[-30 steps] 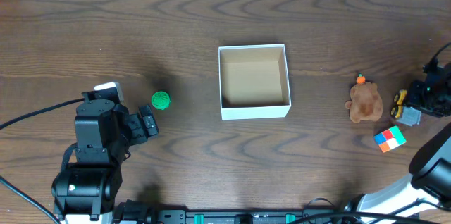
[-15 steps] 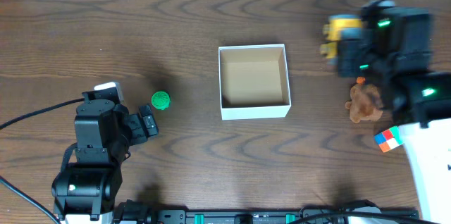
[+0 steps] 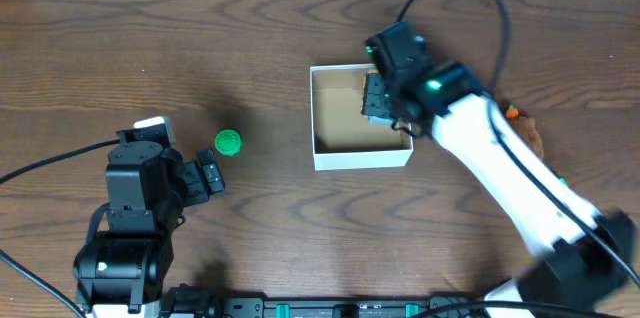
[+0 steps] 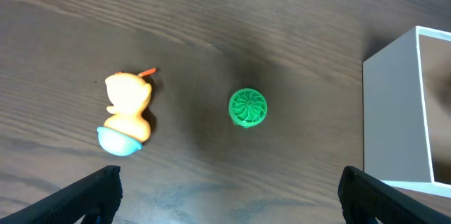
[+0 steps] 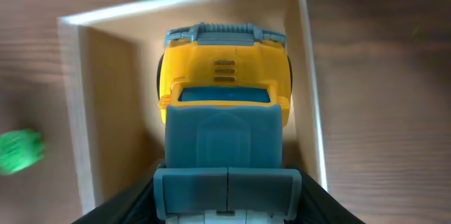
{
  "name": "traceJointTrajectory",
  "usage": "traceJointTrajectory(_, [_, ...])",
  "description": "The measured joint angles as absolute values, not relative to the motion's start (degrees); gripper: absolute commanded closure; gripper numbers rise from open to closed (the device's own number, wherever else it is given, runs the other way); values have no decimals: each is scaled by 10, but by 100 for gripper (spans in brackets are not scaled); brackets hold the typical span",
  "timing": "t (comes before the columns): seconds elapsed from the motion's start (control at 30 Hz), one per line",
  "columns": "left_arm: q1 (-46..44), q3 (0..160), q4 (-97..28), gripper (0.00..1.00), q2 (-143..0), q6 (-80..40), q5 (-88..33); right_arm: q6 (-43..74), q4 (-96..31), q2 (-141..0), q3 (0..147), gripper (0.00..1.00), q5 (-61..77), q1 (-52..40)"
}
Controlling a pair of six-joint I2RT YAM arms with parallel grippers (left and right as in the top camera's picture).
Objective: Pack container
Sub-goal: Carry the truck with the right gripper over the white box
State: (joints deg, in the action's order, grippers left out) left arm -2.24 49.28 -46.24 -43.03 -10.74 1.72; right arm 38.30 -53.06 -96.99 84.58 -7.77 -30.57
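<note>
The container is a white-walled box with a tan inside at the table's middle. My right gripper is above its right part, shut on a yellow and teal toy truck that hangs over the tan floor; the box walls surround it in the right wrist view. My left gripper is open and empty at the left. A green ribbed ball lies just beyond it, also seen in the left wrist view. A yellow duck toy lies left of the ball.
A brown bear toy lies right of the container, mostly hidden by my right arm. The container's left wall shows at the right edge of the left wrist view. The green ball appears at the left of the right wrist view.
My right arm has swung from the far right side across to the container, carrying the toy truck with it. The left arm has not moved.
</note>
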Motion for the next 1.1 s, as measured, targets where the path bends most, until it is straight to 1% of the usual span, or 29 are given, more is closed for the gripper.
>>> traceJointTrajectory(0.2, [-22,493,-463,2,-430,-107,17,410,-512,-1069,843,99,-83,-289])
traceJointTrajectory(0.23, [-22,493,-463,2,-430,-107,17,409,-504,-1076,843,95,-84,-286])
traceJointTrajectory(0.27, [-22,493,-463,2,-430,-107,17,404,-495,-1084,842,89,-85,-284])
traceJointTrajectory(0.3, [-22,493,-463,2,-430,-107,17,398,-488,-1088,842,79,-85,-282])
traceJointTrajectory(0.37, [-22,493,-464,2,-430,-107,17,383,-480,-1094,842,73,-86,-279])
traceJointTrajectory(0.4, [-22,493,-465,2,-430,-107,17,377,-479,-1095,842,66,-86,-279])
traceJointTrajectory(0.43, [-22,493,-465,2,-430,-107,17,369,-479,-1096,842,56,-86,-279])
traceJointTrajectory(0.53, [-22,493,-465,2,-430,-107,17,357,-477,-1096,842,42,-86,-280])
traceJointTrajectory(0.57, [-22,493,-465,2,-430,-107,17,354,-477,-1096,842,34,-86,-279])
traceJointTrajectory(0.63, [-22,493,-465,2,-430,-107,17,349,-476,-1096,842,22,-86,-279])
traceJointTrajectory(0.7, [-22,493,-465,2,-430,-107,17,345,-475,-1096,842,14,-86,-279])
traceJointTrajectory(0.97, [-22,493,-465,2,-430,-107,17,325,-460,-1096,842,17,-86,-280])
traceJointTrajectory(1.03, [-22,493,-465,2,-430,-107,17,312,-452,-1096,842,22,-84,-280])
traceJointTrajectory(1.1, [-22,493,-465,2,-430,-107,17,294,-443,-1096,842,36,-76,-280])
